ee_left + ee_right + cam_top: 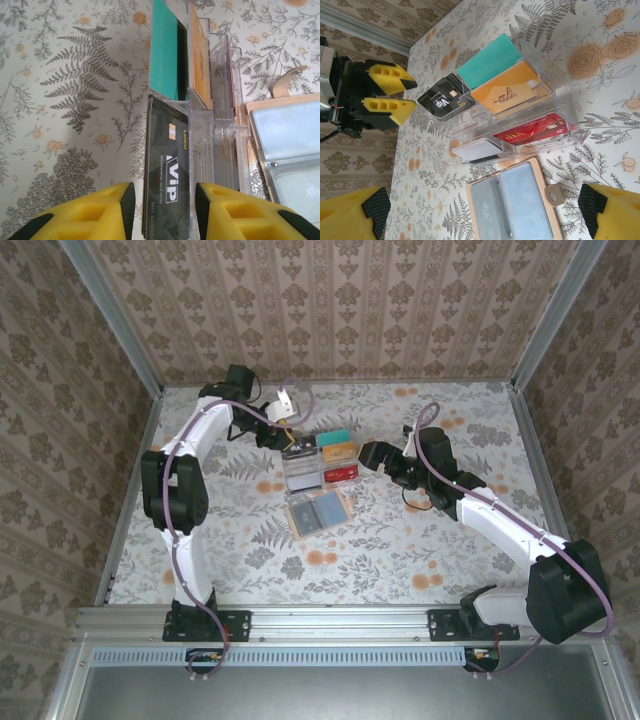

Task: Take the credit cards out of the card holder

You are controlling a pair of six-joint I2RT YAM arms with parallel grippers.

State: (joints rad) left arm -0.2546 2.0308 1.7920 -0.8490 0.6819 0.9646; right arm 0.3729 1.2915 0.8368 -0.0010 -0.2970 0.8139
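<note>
Left hand open at black card, right hand open near card holder, its view showing red card

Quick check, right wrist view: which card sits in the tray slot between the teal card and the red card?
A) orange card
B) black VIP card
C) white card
A: the orange card leans in the slot of the clear tray that lies between the teal card and the red card.
</note>
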